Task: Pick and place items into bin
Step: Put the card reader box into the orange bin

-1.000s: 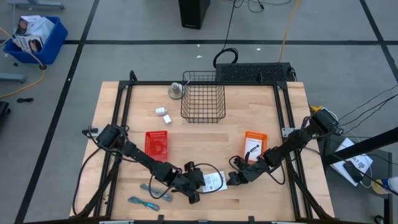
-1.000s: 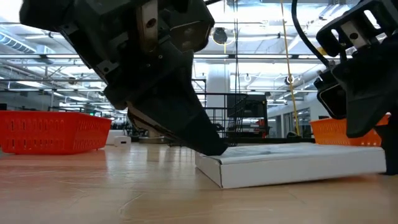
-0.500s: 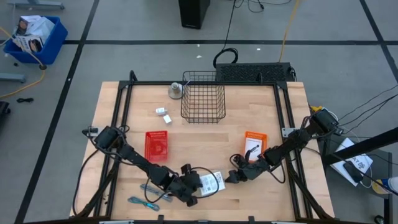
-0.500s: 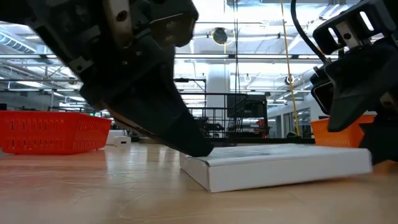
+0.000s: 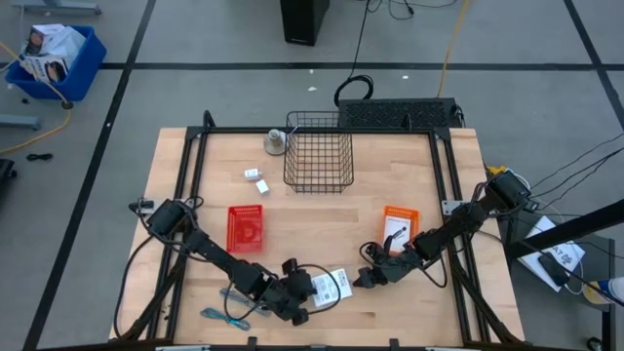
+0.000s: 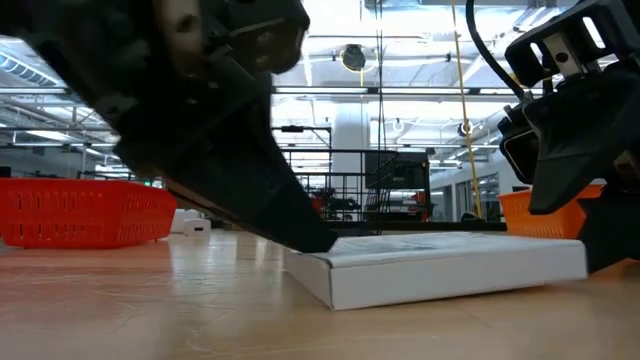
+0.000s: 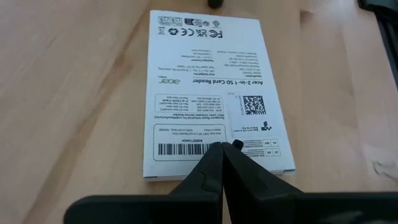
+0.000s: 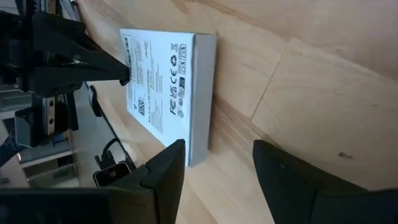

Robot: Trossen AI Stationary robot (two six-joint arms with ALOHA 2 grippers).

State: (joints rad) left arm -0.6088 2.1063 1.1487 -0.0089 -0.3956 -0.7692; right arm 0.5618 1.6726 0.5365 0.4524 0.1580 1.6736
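A flat white printed packet (image 5: 332,284) lies face up on the wooden tabletop (image 5: 322,224) near its front edge, between the two arms. The left pincer (image 7: 222,149), fingers pressed together, rests its tip on the packet's top near one short end. The right pincer (image 8: 214,155), fingers spread, sits just beside the opposite end, low over the wood.

We see a flat white printed box (image 5: 332,285) lying label-up near the front of the desk (image 5: 322,214). Two tiny white blocks (image 5: 256,178) sit left of the wire basket (image 5: 318,151). A teal-blue cord (image 5: 222,317) and grey strip (image 5: 234,295) lie front-left.
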